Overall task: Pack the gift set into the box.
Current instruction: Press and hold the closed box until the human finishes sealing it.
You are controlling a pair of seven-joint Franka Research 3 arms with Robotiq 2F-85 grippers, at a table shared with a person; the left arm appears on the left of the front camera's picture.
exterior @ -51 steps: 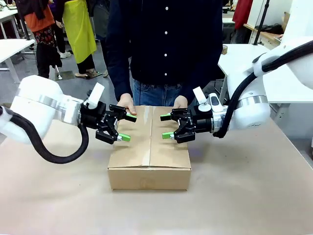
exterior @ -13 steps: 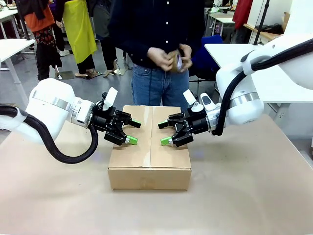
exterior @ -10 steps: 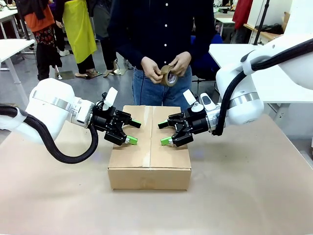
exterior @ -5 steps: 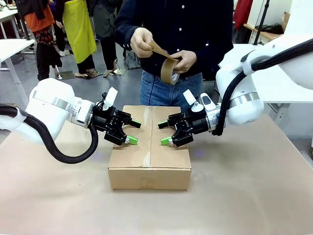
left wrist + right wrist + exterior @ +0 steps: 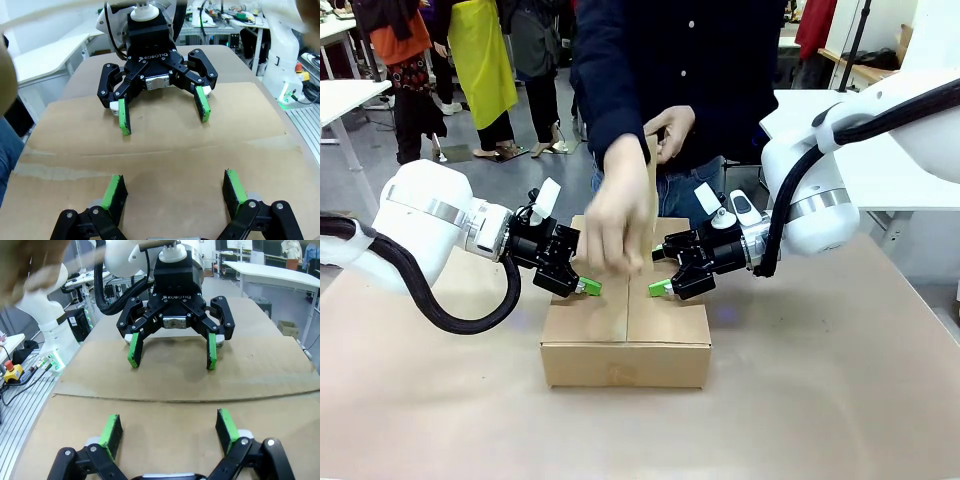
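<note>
The box (image 5: 625,335) stands closed at mid-table, its flaps meeting along a centre seam (image 5: 165,150). The gift set is hidden. My left gripper (image 5: 588,278) is open over the left flap, and my right gripper (image 5: 658,272) is open over the right flap. They face each other across the seam. In the left wrist view my left gripper (image 5: 174,189) looks at the right gripper (image 5: 162,112). In the right wrist view my right gripper (image 5: 170,427) looks at the left gripper (image 5: 172,351). I cannot tell whether the pads touch the cardboard. A person's hand (image 5: 612,225) draws a strip of brown tape (image 5: 649,195) down between the grippers.
The person stands at the far side, the other hand (image 5: 670,130) holding the tape's upper end at chest height. A white table (image 5: 880,160) is at the back right. The beige tabletop around the box is bare.
The person's hand has come down from chest height, pulling the tape strip low over the box between the grippers. Both arms have moved down a little.
</note>
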